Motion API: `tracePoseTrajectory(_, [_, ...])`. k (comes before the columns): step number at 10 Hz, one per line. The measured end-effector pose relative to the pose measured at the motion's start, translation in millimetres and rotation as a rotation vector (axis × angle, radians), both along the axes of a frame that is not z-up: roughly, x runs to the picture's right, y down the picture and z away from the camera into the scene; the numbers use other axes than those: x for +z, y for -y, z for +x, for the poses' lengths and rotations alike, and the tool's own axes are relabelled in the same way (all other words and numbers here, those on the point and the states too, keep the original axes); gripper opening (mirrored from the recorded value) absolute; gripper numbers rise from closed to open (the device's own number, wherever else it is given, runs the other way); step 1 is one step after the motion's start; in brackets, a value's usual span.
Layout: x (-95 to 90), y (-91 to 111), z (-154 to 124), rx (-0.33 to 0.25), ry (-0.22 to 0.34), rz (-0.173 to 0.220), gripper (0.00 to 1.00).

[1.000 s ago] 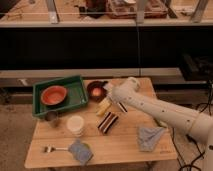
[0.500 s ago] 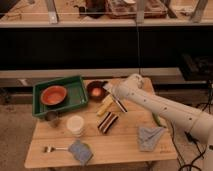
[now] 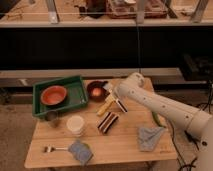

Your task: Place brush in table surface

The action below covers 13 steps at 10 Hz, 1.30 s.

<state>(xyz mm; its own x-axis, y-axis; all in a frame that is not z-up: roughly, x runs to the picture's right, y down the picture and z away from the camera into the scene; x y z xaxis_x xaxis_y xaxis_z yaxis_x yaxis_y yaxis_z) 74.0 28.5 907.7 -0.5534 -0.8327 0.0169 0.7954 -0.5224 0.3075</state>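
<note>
**Camera view**

The brush [image 3: 120, 104] lies on the pale-wood slatted surface [image 3: 120, 150], near the middle and toward the far edge. Its long axis runs diagonally, from upper left to lower right in the picture. The black end of the handle points lower right. The bristle head appears to be at the upper-left end, below the gripper, but it cannot be made out clearly. The handle is slim, straight and pale.

The gripper [image 3: 113, 94] hangs over the upper end of the brush, at the tip of a smooth white arm that enters from the right. The jaws are released. Whether they touch the brush cannot be told.

A yellow stick [image 3: 105, 107] lies just beside the brush on its left, roughly at right angles to it. A stubby block [image 3: 108, 121], striped dark brown and cream, lies near, toward the front edge. A dark round bowl [image 3: 96, 90] stands just left of the gripper. A rectangular green plastic tray [image 3: 75, 96] at the left holds an orange bowl [image 3: 53, 94].

Compared with the frame half a second earlier, the arm is in nearly the same pose. The brush, stick and block lie where they did.
</note>
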Motion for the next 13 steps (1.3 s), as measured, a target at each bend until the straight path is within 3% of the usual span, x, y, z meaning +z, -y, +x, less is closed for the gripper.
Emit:
tracePoseTrajectory(5, [26.2, -28, 0, 0.031, 0.039, -0.076, 0.77])
tracePoseTrajectory(8, [28.6, -34, 3, 0.054, 0.057, -0.097, 0.54])
tracePoseTrajectory(11, [28.1, -38, 6, 0.064, 0.064, -0.106, 0.52])
tracePoseTrajectory(12, [27.6, -38, 3, 0.064, 0.079, -0.109, 0.48])
tracePoseTrajectory(13, [27.1, -39, 4, 0.066, 0.097, -0.116, 0.37])
